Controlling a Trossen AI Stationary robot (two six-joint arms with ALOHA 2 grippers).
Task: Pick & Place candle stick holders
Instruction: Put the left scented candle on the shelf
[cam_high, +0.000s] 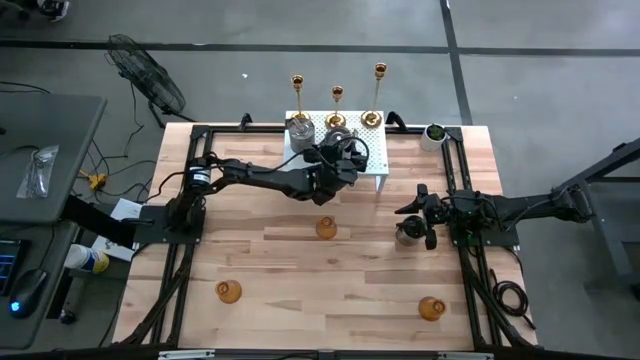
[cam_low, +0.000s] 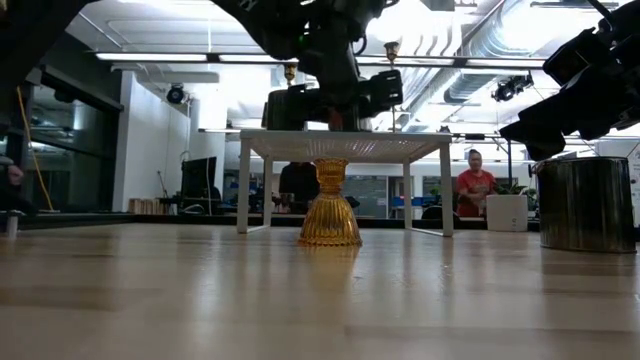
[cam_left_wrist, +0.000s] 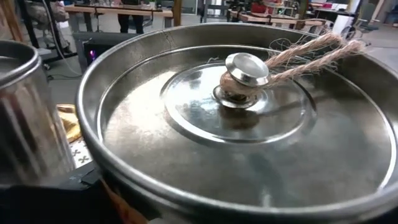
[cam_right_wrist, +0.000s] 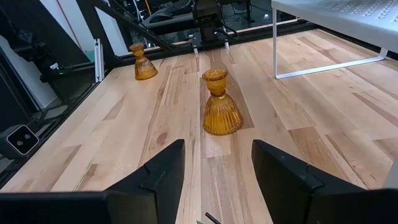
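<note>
On the white stand at the table's far side, my left gripper reaches level around a squat silver candle stick holder. Its lid, with a knob and twine, fills the left wrist view. A second silver holder stands on the stand beside it. Three tall gold holders stand on the stand's far side. My right gripper waits open at the table's right, next to a third silver holder. An amber holder stands mid-table on its wide foot. My left gripper has the silver holder between its fingers, coming level from the table's left and near side. The fingers lie below the wrist picture's edge, and the gripper's body covers them from above, so the place of contact is hidden. The holder's bottom is on the stand.
Two more amber holders stand near the front edge, left and right. A small plant in a white pot sits at the far right corner. Bare wood lies between the stand and the front edge.
</note>
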